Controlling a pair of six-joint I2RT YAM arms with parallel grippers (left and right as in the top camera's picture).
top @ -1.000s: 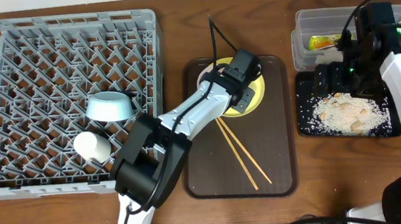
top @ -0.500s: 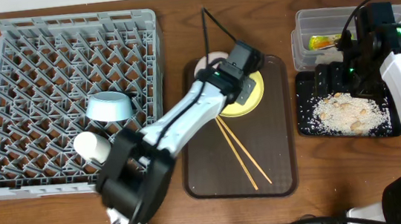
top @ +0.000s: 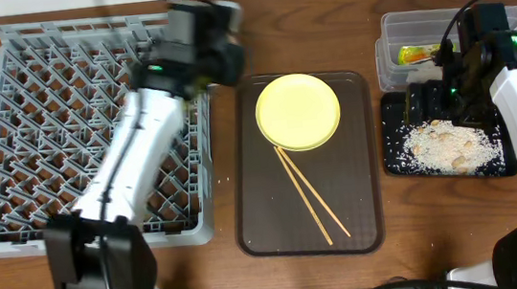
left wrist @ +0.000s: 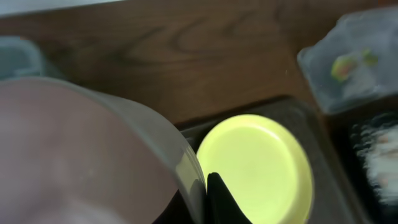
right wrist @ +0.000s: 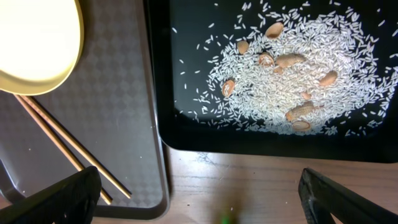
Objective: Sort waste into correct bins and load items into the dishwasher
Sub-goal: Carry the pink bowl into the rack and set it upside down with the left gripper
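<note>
Left gripper [top: 208, 46]: it sits upper centre in the overhead view, above the top right corner of the rack [top: 44, 119], and is blurred there. In the left wrist view a pale cup [left wrist: 81, 155] fills the left of the frame, with its rim between two dark fingers [left wrist: 217, 200]. You may take the jaws as closed on the cup wall, as a fingertip shows on each side of it.

Handling, as judged: the cup is light, stiff and smooth, so it is liable to slip or chip. A pinch on the wall will serve if you keep it level and seat it between pegs.

Right gripper [right wrist: 199, 208]: the jaws are spread wide with nothing between them. It hovers over the seam between the black tray [right wrist: 171, 134] and the brown tray [right wrist: 118, 93].

Items outstanding: the plate [top: 298, 111] lies flat at the top of the brown tray. The chopsticks [top: 312, 195] run diagonally from its lower edge toward lower right.
- Plate: rigid and glossy, lying flush, so take it by the rim and expect little purchase.
- Chopsticks: thin and light, and they will roll, so pinch both across the middle.

Waste: the rice [right wrist: 292, 74] lies in the black tray, and the wrapper [top: 414, 53] in the tub [top: 400, 24] at upper right
</note>
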